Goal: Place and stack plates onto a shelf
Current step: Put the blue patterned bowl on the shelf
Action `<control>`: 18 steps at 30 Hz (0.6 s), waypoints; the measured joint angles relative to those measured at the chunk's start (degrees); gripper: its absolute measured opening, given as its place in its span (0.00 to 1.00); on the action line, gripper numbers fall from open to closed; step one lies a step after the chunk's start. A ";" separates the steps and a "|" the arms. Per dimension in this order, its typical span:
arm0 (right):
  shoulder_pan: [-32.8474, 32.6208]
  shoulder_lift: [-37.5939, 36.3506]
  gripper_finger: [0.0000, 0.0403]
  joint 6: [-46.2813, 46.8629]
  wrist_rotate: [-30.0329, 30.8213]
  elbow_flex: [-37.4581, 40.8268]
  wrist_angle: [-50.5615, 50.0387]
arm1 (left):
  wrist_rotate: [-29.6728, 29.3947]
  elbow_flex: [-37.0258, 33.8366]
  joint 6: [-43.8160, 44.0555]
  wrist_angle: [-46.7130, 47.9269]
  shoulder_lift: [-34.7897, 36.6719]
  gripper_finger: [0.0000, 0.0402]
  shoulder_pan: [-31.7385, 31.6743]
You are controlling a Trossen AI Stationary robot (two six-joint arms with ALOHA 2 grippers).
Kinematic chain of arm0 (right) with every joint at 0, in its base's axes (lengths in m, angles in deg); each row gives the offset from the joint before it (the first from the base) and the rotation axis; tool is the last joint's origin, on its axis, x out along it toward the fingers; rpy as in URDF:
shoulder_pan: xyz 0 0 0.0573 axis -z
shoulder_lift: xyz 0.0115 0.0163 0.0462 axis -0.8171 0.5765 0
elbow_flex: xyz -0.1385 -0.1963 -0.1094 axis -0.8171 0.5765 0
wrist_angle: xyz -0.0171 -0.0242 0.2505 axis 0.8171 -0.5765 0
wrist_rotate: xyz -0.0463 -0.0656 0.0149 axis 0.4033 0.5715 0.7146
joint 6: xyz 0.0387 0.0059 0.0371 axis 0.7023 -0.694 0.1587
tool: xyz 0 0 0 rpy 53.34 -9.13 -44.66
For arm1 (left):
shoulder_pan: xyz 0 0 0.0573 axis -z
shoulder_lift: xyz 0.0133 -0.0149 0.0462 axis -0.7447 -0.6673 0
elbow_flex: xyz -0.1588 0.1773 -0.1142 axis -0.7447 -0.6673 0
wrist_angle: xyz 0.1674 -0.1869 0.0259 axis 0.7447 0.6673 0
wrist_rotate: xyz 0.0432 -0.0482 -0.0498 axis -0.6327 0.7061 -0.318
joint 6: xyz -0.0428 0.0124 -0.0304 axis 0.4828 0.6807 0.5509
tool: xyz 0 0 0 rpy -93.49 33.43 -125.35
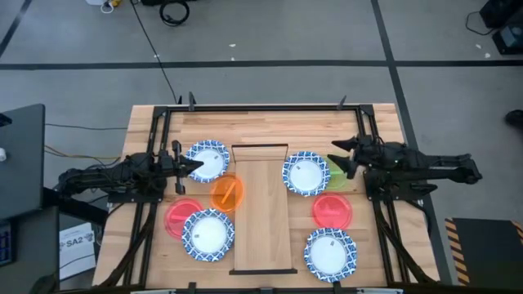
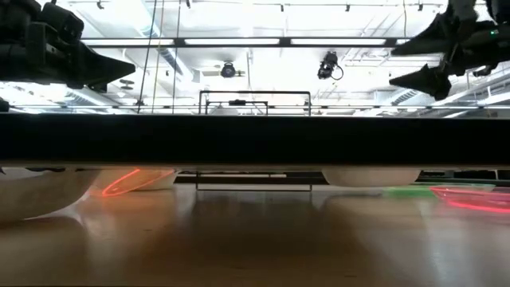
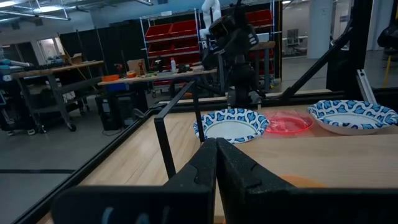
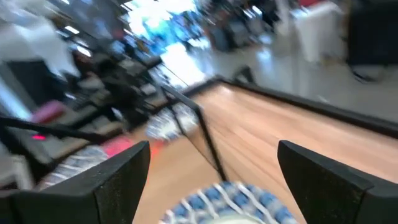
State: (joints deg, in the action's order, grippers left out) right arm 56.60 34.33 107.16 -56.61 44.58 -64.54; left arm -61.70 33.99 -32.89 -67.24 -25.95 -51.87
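While round plates (image 1: 207,160) ring the shelf (image 1: 261,208), long pale wood

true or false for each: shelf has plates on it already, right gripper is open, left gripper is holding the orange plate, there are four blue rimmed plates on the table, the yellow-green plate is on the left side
1. The shelf already has plates on it. False: its board is bare; all plates lie on the table beside it.
2. The right gripper is open. True: its fingers stand wide apart.
3. The left gripper is holding the orange plate. False: its fingers are shut on nothing, and the orange plate lies on the table.
4. Four blue-rimmed plates are on the table. True: two on each side of the shelf.
5. The yellow-green plate is on the left side. False: it lies on the right, by the right gripper.
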 joint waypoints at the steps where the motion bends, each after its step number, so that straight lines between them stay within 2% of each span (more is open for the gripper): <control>1: 0.46 1.14 0.88 0.80 0.47 -1.03 -2.00 | 0.00 0.00 0.02 0.00 0.00 0.03 0.00; 4: 2.23 4.77 0.88 2.91 1.31 -3.45 -6.08 | 0.00 0.00 0.02 0.00 0.00 0.03 0.00; 12: 9.17 13.70 0.88 3.36 1.05 -4.92 -6.94 | 0.00 0.00 0.02 0.00 0.00 0.03 -0.02; 18: 14.51 19.37 0.88 3.40 -4.71 -4.92 -6.98 | 0.00 0.01 0.02 0.00 0.00 0.03 -0.01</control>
State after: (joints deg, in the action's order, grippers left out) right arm 71.11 53.70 110.56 -61.32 39.66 -71.51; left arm -61.70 34.00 -32.87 -67.24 -25.95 -51.87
